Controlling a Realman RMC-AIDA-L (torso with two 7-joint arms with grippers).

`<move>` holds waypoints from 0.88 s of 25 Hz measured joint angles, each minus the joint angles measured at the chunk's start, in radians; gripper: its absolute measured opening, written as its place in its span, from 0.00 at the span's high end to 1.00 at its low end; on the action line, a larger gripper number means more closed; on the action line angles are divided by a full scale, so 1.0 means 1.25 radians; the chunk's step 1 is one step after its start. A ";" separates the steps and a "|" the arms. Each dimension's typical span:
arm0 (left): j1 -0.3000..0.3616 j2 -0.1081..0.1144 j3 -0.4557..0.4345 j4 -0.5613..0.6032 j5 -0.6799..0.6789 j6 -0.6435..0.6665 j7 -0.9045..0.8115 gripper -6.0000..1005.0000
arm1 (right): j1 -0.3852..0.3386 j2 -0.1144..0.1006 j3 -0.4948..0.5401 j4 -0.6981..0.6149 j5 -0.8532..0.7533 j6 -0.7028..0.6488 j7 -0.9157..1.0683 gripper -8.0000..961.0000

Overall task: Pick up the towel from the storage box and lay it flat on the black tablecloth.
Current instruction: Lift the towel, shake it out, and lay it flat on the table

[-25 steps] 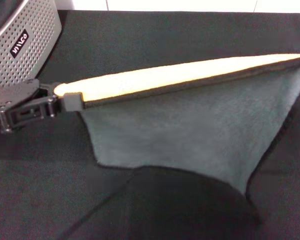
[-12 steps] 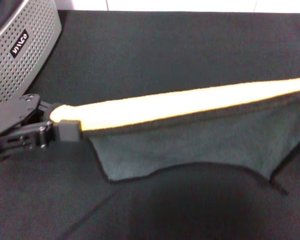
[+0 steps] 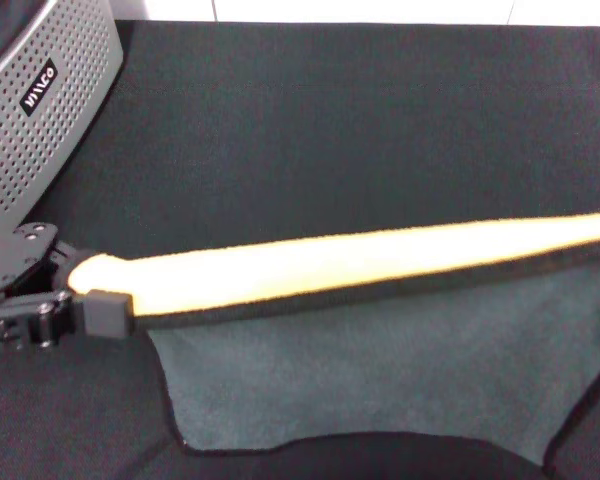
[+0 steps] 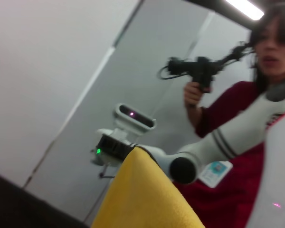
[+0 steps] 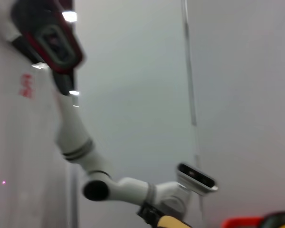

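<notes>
- You see the left gripper (image 3: 92, 290) at the near left, its dark fingers clamped on one corner of the towel (image 3: 380, 330).
- You see the towel's top edge run as a yellow band from that corner rightward and slightly farther away, out past the right edge of the view.
- You see the grey-green face spread below the band, its dark stitched edge curving along the near side.
- You see the black tablecloth (image 3: 360, 120) under and around the towel.
- You see the storage box (image 3: 35, 95) at the far left, perforated, its black label facing you.
- The right gripper does not appear.
</notes>
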 joint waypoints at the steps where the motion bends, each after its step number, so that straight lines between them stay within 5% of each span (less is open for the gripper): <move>1: -0.007 0.000 -0.008 -0.017 0.013 -0.001 0.001 0.96 | 0.003 0.000 0.000 0.004 -0.004 0.007 0.000 0.97; 7: -0.103 -0.031 -0.187 -0.202 0.213 -0.009 0.036 0.96 | 0.087 0.003 0.000 0.061 -0.127 0.193 -0.005 0.97; 12: -0.150 -0.063 -0.337 -0.226 0.381 -0.066 0.033 0.96 | 0.164 -0.002 0.000 0.093 -0.194 0.331 -0.011 0.97; 22: -0.156 -0.084 -0.384 -0.226 0.408 -0.201 0.037 0.96 | 0.206 -0.004 -0.005 0.100 -0.225 0.478 -0.017 0.97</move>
